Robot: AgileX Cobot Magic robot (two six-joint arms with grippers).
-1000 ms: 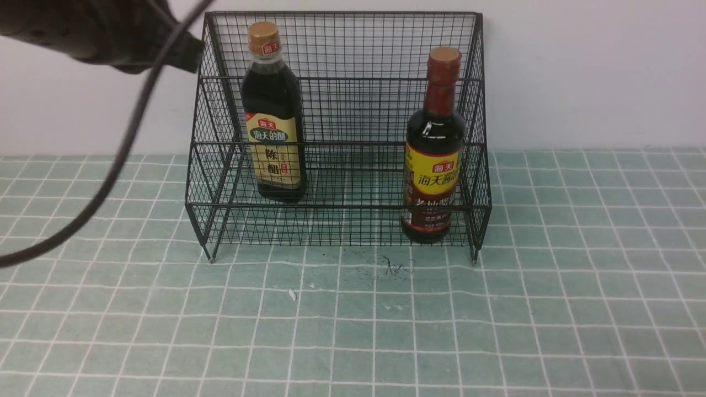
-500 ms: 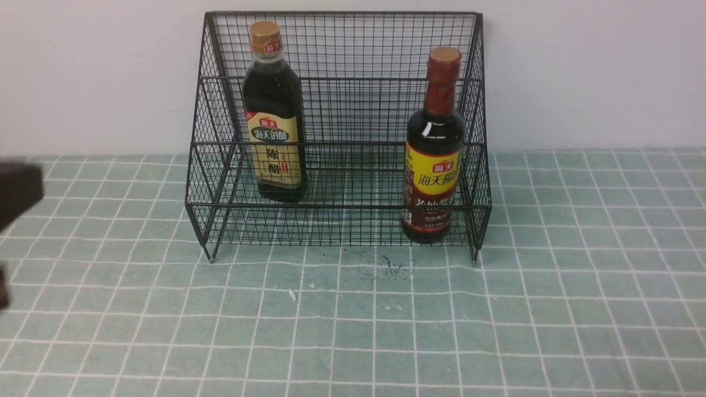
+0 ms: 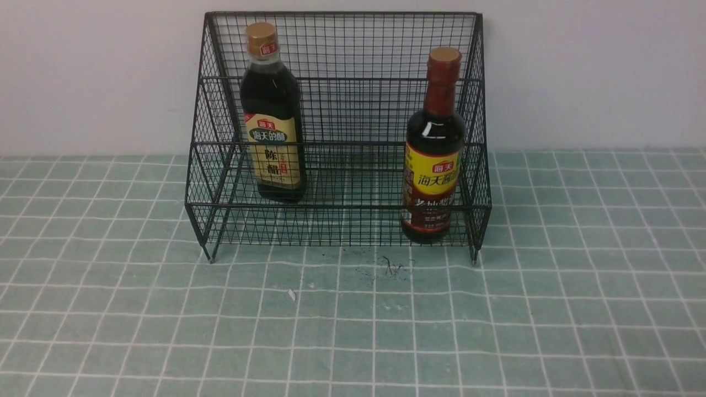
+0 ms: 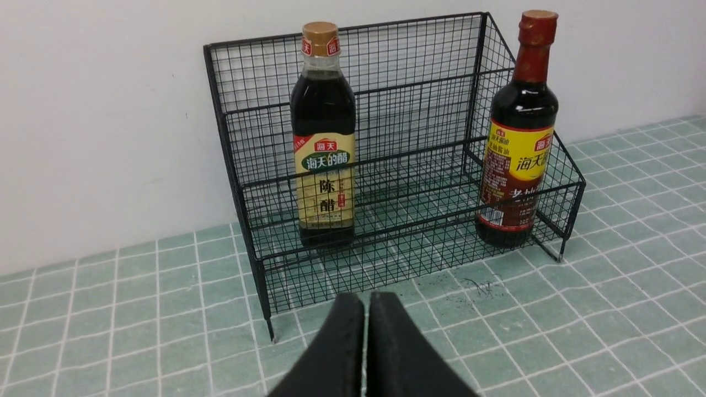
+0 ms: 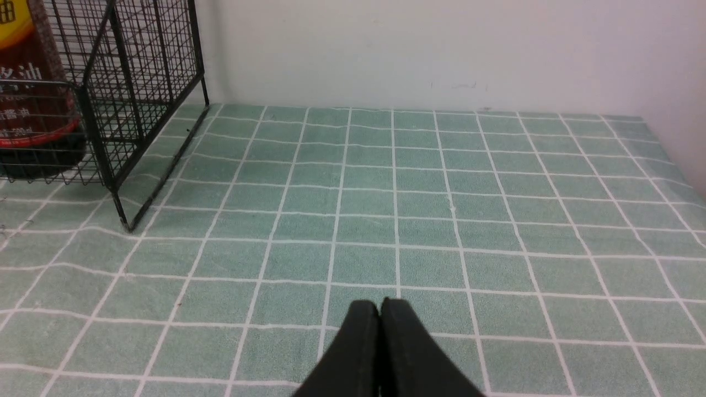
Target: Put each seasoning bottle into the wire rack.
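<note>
The black wire rack (image 3: 342, 110) stands against the back wall. The squarish bottle with gold cap and tan label (image 3: 272, 116) stands upright on its upper tier at the left. The round bottle with red-brown neck and yellow label (image 3: 436, 149) stands upright in the lower front tier at the right. Both show in the left wrist view, squarish bottle (image 4: 324, 138) and round bottle (image 4: 518, 138). My left gripper (image 4: 366, 300) is shut and empty, high in front of the rack. My right gripper (image 5: 380, 306) is shut and empty over the cloth, to the right of the rack (image 5: 138, 82). Neither gripper shows in the front view.
A green checked cloth (image 3: 353, 331) covers the table. Dark scuff marks (image 3: 391, 267) lie in front of the rack. A white wall runs behind. The table's right edge (image 5: 675, 160) shows in the right wrist view.
The left arm and its cable, up at the top left a second ago, dropped to the left edge and then left the front view. The bottles and rack stay put.
</note>
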